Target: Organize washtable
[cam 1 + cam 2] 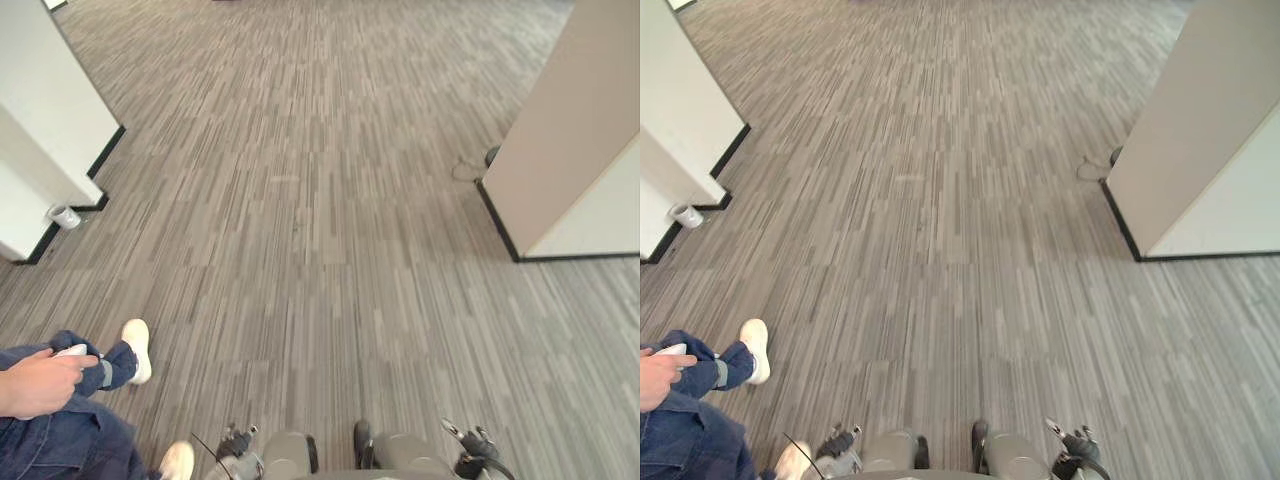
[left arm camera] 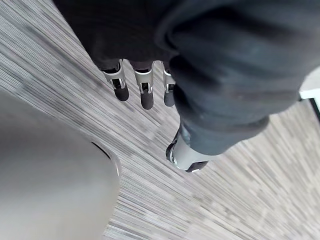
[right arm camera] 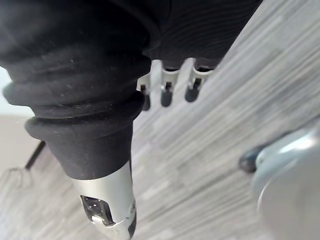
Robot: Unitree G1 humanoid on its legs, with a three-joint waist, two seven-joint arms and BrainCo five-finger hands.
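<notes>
Fingers of both my hands hang relaxed and nearly straight over the carpet, pinching nothing. Those of my left hand show as a short row of silver links with dark tips, the thumb apart from them; those of my right hand hang likewise, thumb apart.

Nearest, under the fingertips on either side, lies striped grey carpet floor. Somewhat ahead of my left fingers and outward is a person in blue trousers and white shoes, one hand closed on a small white object whose kind I cannot tell. Farther out on that side a white wall corner with a dark base strip rises, a small pale cup-like item at its foot. Well ahead of my right fingers stands a pale partition on a dark base.

The washtable and its articles lie nowhere near either set of fingers, so I cannot tell their position or how tidy they are. Judged step: standing or travelling on open floor, away from the counter, which fits going to it as well as having left it. Any handling would first require the counter within reach.
</notes>
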